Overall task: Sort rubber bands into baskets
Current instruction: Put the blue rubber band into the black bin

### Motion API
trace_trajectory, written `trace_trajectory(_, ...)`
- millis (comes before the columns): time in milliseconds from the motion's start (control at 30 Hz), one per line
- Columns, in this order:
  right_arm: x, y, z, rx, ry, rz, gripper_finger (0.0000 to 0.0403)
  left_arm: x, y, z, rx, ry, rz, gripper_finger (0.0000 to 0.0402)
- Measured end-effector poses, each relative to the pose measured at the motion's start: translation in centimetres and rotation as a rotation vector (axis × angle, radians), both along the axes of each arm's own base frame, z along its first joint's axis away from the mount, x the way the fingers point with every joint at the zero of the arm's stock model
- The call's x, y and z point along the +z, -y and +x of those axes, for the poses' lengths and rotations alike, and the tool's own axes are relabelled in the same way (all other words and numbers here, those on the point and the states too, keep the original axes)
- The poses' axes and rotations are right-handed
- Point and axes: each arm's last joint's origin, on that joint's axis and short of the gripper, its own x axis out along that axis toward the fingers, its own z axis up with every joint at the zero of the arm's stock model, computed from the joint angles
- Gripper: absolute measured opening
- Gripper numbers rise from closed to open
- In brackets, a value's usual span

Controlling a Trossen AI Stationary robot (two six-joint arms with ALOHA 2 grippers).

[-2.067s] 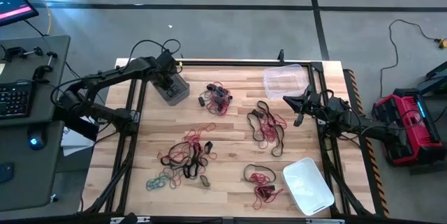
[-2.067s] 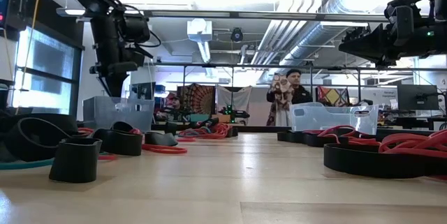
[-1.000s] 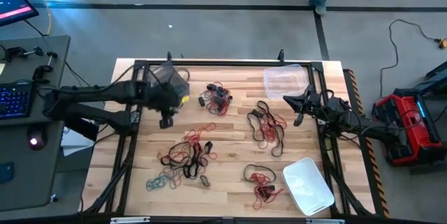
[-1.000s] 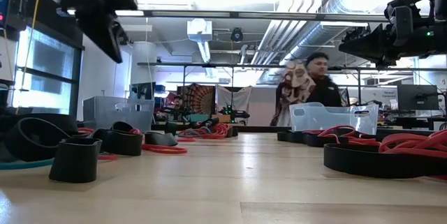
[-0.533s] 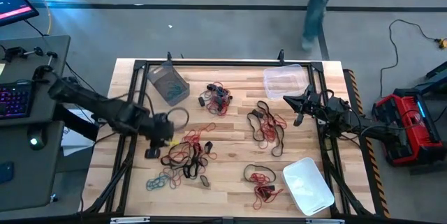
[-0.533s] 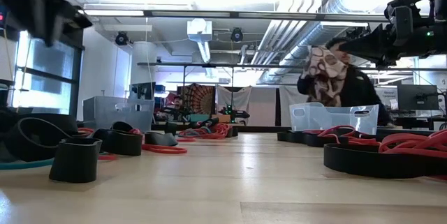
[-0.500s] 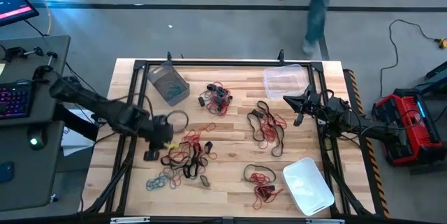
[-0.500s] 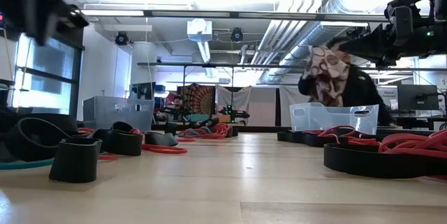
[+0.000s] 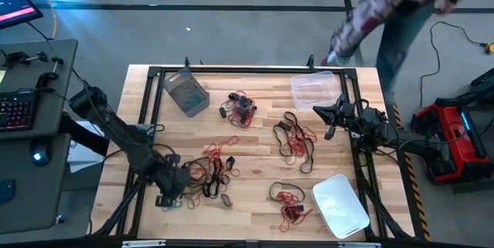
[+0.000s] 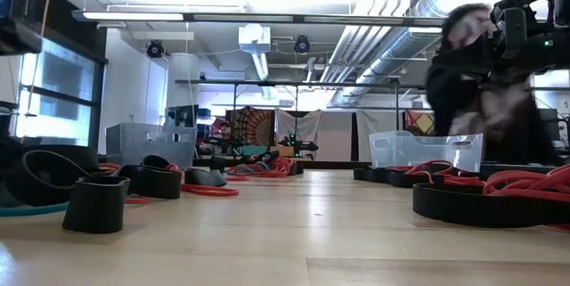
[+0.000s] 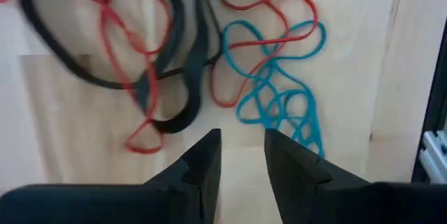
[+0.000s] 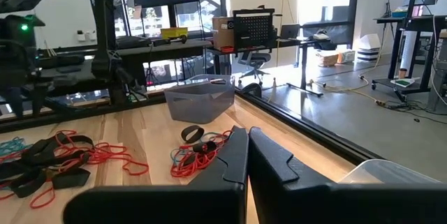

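Seen from overhead, the left claw (image 9: 166, 190) is hanging low over the near-left part of the tabletop (image 9: 255, 151), just over a tangle of teal, red and dark rubber bands (image 9: 202, 172). Its wrist view is showing what the overhead one cannot: the two dark fingers (image 11: 202, 165) are standing slightly apart with nothing between them, just short of a teal-blue band (image 11: 279, 91) looped over itself, with thin red loops and a broader black band lying across each other beside it.

The low view is catching only a dark piece of that arm at its upper left edge, but it is showing the bands as chunky dark rings and red loops lying flat on the wood.

Farther right along the near edge, a small red and dark bunch (image 9: 289, 204) is lying just beside the whitish basket (image 9: 340, 205). Mid-table, another cluster of dark and red loops (image 9: 295, 141) is lying spread out, and a smaller clump (image 9: 239, 107) is sitting farther back.

The right claw (image 9: 318, 110) is waiting at the far right, above the tabletop, with its fingers (image 12: 241, 155) pressed closed on nothing.

At the far edge the grey-tinted basket (image 9: 185, 92) is standing on the left with some teal inside, and the clear basket (image 9: 312, 88) is standing on the right. Beyond the table a blurred person (image 9: 401, 5) is passing by.
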Motion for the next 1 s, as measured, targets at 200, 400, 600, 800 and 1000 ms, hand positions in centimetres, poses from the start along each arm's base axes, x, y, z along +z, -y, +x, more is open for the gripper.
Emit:
trace_trajectory(200, 0.0, 0.0, 0.0, 0.0, -0.001, -0.003, 0.0, -1.7, 1.5, 0.2, 0.023, -0.054, -0.013, 0.014)
trace_trajectory(400, 0.0, 0.0, 0.0, -0.002, -0.009, -0.023, 0.0, -3.6, 2.8, 0.0, -0.006, -0.132, 0.008, 0.0147)
trace_trajectory(600, 0.0, 0.0, 0.0, -0.002, -0.01, -0.024, 0.0, -4.5, 3.3, -0.2, 0.01, -0.166, 0.036, 0.0133)
trace_trajectory(800, 0.0, 0.0, 0.0, -0.003, -0.01, -0.024, 0.0, -4.7, 3.5, 0.0, 0.011, -0.138, 0.023, 0.0105)
trace_trajectory(1000, 0.0, 0.0, 0.0, -0.003, -0.009, -0.024, 0.0, -5.5, 3.3, -0.2, 0.037, -0.137, 0.015, 0.009)
